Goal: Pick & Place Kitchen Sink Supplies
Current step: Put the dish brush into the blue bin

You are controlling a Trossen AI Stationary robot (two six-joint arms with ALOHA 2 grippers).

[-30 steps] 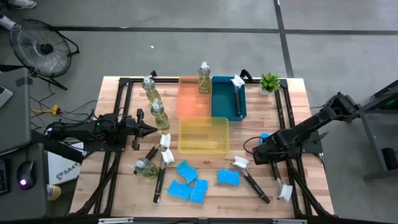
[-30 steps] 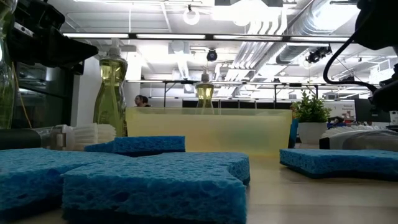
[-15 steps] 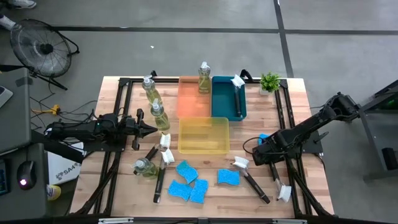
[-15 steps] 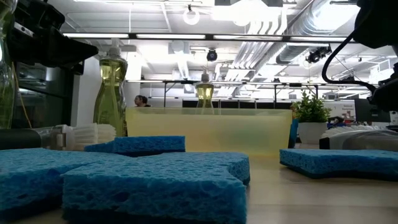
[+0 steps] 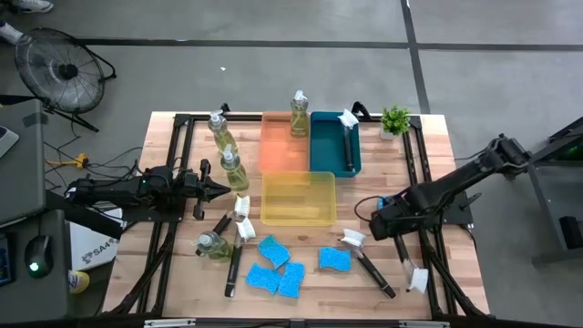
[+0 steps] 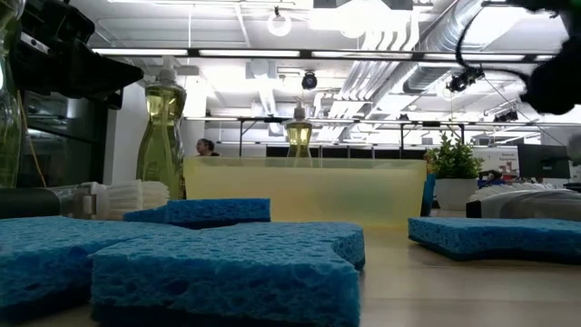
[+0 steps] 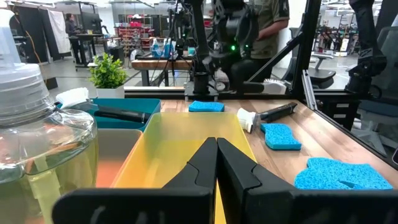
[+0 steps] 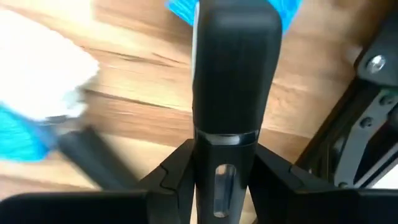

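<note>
Wooden table (image 5: 437,155) carries yellow tray (image 5: 299,199) at ctr, teal tray (image 5: 328,150) nr far edge. Right gripper (image 5: 381,219), nr right edge, is clamped on a black brush handle (image 8: 233,74); blue sponges (image 5: 278,271) lie nr front edge. Left gripper (image 5: 221,189), fingers pressed together, sits by left edge beside soap bottle (image 5: 233,169).

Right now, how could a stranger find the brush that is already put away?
Find the teal tray at the table's far edge, beside the orange tray. The brush lies inside it. The other brushes all lie on bare wood, except the one held up in the right gripper.
</note>
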